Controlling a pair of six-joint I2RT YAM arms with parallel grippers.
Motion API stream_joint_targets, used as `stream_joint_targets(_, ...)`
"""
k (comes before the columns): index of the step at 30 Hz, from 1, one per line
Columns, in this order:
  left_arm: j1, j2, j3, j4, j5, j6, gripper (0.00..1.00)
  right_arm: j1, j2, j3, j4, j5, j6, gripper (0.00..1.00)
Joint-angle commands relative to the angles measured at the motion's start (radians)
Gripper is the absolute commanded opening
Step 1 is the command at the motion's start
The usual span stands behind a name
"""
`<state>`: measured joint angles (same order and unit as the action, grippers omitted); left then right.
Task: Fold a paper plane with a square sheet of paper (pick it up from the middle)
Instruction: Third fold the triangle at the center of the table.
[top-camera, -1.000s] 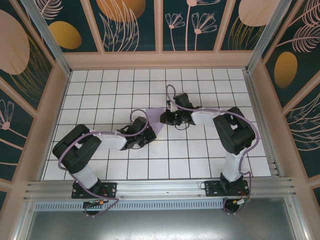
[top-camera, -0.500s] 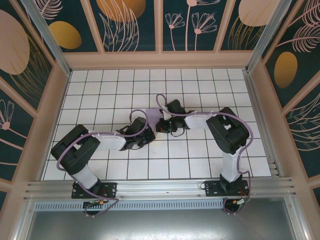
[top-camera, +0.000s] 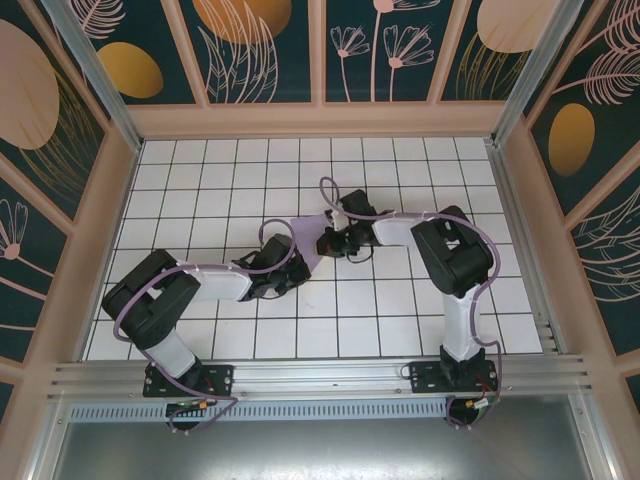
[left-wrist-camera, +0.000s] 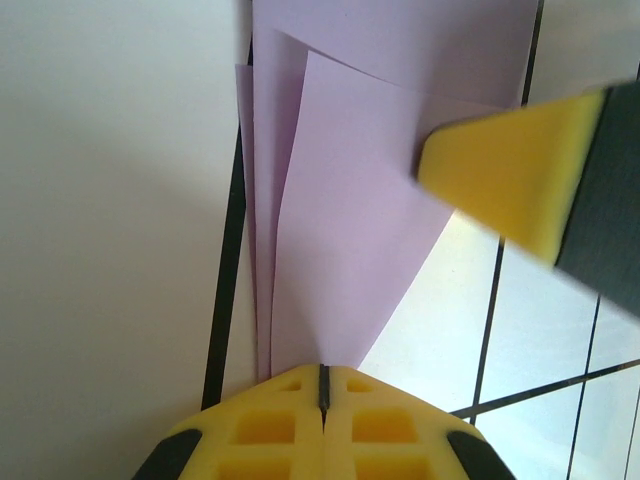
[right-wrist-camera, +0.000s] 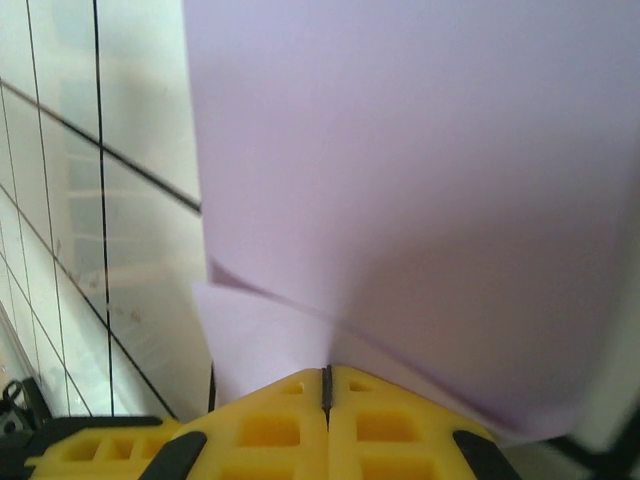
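The lilac sheet of paper (top-camera: 305, 240) is folded into overlapping layers that taper to a point, lying between the two arms on the middle of the tiled floor. My left gripper (top-camera: 290, 263) is shut on its narrow end, where the paper (left-wrist-camera: 340, 200) fans out from the closed jaws (left-wrist-camera: 323, 372). My right gripper (top-camera: 323, 243) is shut on nothing, pressing on the paper's fold; the paper (right-wrist-camera: 420, 180) looks broad and slightly blurred beyond its jaws (right-wrist-camera: 326, 375). One of the right gripper's yellow fingers (left-wrist-camera: 510, 180) rests against the paper's edge in the left wrist view.
White tiles with black grid lines (top-camera: 400, 290) cover the floor. Patterned walls (top-camera: 320, 60) enclose it on three sides, and an aluminium rail (top-camera: 320, 375) runs along the near edge by the arm bases.
The right arm has edged toward the near side, bringing its gripper closer to the left gripper. The left arm has barely moved.
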<state>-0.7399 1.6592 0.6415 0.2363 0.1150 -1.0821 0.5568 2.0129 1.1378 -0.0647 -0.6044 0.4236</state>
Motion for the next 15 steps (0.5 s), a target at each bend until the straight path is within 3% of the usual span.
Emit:
stream_joint_targets(1,-0.004,0.027,-0.041,-0.134,-0.001,0.007,0.0,-0.095,0.031,0.028,-0.009,0.131,-0.031,0.03)
stream_joint_targets(12,-0.003,-0.011,0.053,-0.114,0.02,0.064,0.0,-0.091,-0.192,-0.099,0.079,0.105,0.01,0.03)
stream_joint_targets(15,-0.003,-0.035,0.081,-0.103,0.016,0.062,0.09,-0.059,-0.216,-0.132,0.1,0.092,0.019,0.03)
